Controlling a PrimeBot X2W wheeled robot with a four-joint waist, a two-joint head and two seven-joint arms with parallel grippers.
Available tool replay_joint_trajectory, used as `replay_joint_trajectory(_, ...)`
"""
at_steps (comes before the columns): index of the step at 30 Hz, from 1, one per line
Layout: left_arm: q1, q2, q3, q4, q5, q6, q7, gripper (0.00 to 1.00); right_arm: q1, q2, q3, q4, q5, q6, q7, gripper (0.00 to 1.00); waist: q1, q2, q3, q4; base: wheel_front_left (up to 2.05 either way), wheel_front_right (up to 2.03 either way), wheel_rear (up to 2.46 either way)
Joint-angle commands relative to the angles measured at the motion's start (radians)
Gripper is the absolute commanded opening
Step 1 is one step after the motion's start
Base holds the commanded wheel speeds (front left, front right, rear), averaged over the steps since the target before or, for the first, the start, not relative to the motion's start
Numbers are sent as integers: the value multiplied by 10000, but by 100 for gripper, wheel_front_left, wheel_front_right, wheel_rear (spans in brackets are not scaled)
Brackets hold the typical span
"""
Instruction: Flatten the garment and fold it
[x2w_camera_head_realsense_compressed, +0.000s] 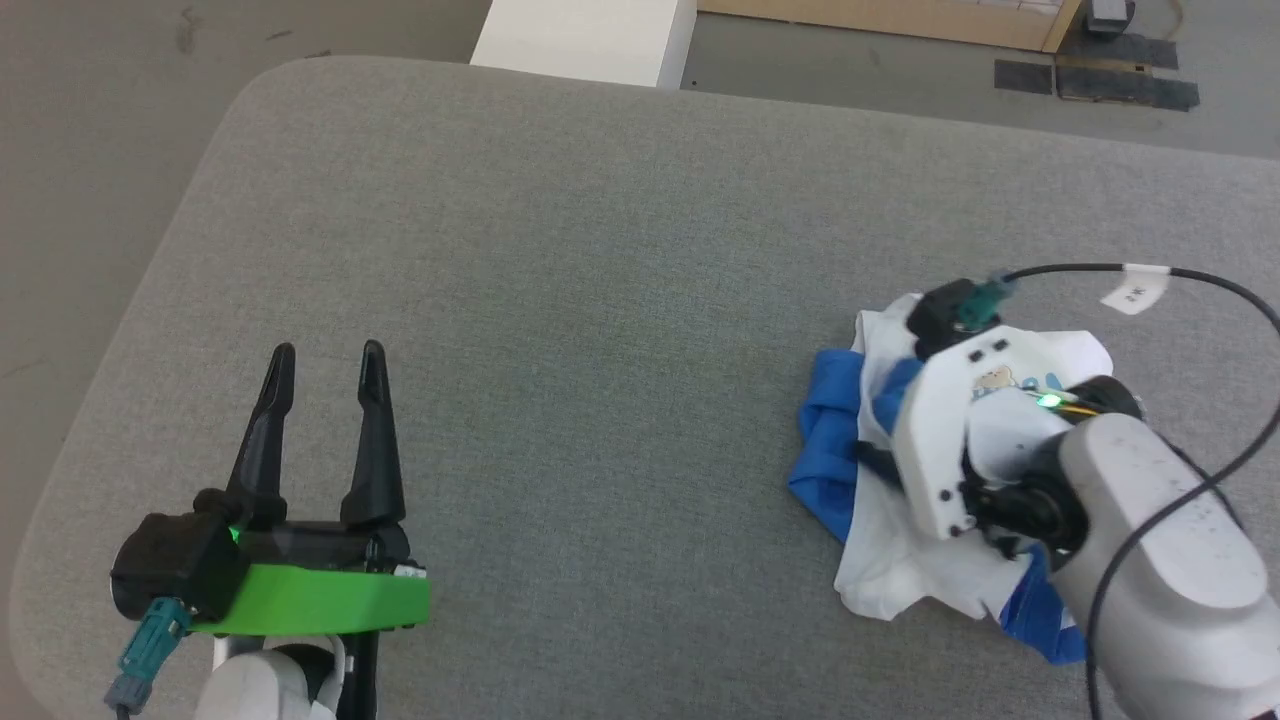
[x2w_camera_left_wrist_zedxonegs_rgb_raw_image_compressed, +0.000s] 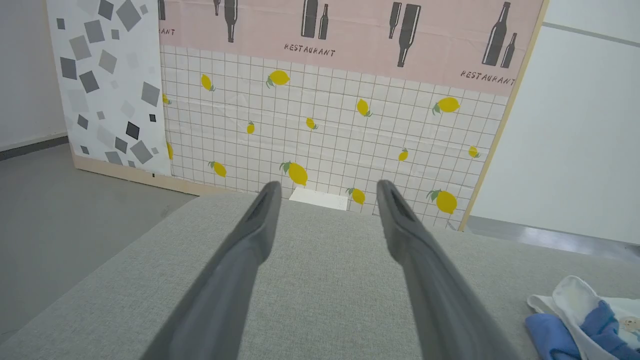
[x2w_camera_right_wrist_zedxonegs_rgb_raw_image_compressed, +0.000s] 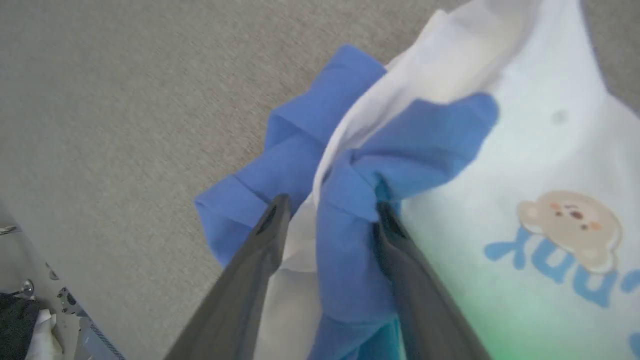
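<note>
Where the crumpled white cotton T-shirt with bright blue sleeves (x2w_camera_head_realsense_compressed: 880, 560) lies on the right of the grey fabric tabletop (x2w_camera_head_realsense_compressed: 600, 300), my right pincer (x2w_camera_right_wrist_zedxonegs_rgb_raw_image_compressed: 327, 205) stands spread astride a blue fold (x2w_camera_right_wrist_zedxonegs_rgb_raw_image_compressed: 345, 250), seemingly unclamped; my left pincer (x2w_camera_head_realsense_compressed: 328, 350) hovers spread, well apart.

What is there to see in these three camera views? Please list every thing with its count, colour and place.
garment: one, white with blue sleeves and a bear print, crumpled on the table's right side
table: one, grey fabric top, under the garment
white box: one, white, beyond the table's far edge
dark mats: two, black, on the floor at far right
lemon backdrop: one, pink and white with yellow lemons, behind the table
left gripper: one, black fingers on a green mount, open, over bare table at lower left
right gripper: one, dark fingers, open, a blue fold of the garment between them
</note>
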Motion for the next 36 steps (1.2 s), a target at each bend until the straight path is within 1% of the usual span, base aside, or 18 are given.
replay_joint_trajectory(1, -97, -28, 4, 30, -105, 46, -45, 100, -218, 111, 193, -73, 163, -15, -152, 100, 0, 0, -84, -66, 0, 0, 0)
replay_joint_trajectory(8, 83, -28, 71, 179, 14, 17, -45, 100, -594, 51, 1295, -1050, 959, -15, -426, 100, 0, 0, -613, -460, 0, 0, 0)
replay_joint_trajectory(11, 171, -28, 92, 232, 94, 1, -45, 100, -696, -44, 1451, -1502, 1137, -15, -705, 100, 0, 0, -839, -690, 0, 0, 0)
replay_joint_trajectory(13, 217, -28, 124, 262, 146, -5, -45, 100, -718, -111, 1315, -1809, 1145, -15, -1070, 100, 0, 0, -949, -857, 0, 0, 0)
replay_joint_trajectory(15, 235, -28, 177, 287, 215, 2, -45, 100, -682, -206, 1047, -2096, 980, -15, -1537, 100, 0, 0, -1040, -1034, 0, 0, 0)
replay_joint_trajectory(20, 298, -28, 293, 311, 295, 54, -45, 100, -167, -272, -270, -2598, 65, -15, -2803, 100, 0, 0, -1114, -1528, 0, 0, 0)
replay_joint_trajectory(23, 322, -28, 254, 337, 278, 61, -45, 100, 397, -224, -1059, -2720, -410, -15, -3033, 100, 0, 0, -1086, -1732, 0, 0, 0)
replay_joint_trajectory(25, 323, -28, 232, 342, 267, 65, -45, 100, 889, -181, -1666, -2728, -807, -15, -2967, 100, 0, 0, -1025, -1840, 0, 0, 0)
replay_joint_trajectory(27, 302, -28, 207, 322, 251, 64, -45, 100, 1257, -181, -2059, -2726, -1214, -15, -2848, 100, 0, 0, -955, -1877, 0, 0, 0)
replay_joint_trajectory(30, 230, -28, 153, 290, 238, 62, -45, 100, 1845, 78, -2698, -2666, -1676, -15, -2541, 100, 0, 0, -808, -1876, 0, 0, 0)
replay_joint_trajectory(36, 128, -28, 103, 296, 215, 46, -45, 100, 2501, 658, -3207, -2344, -2288, -15, -1836, 100, 0, 0, -509, -1700, 0, 0, 0)
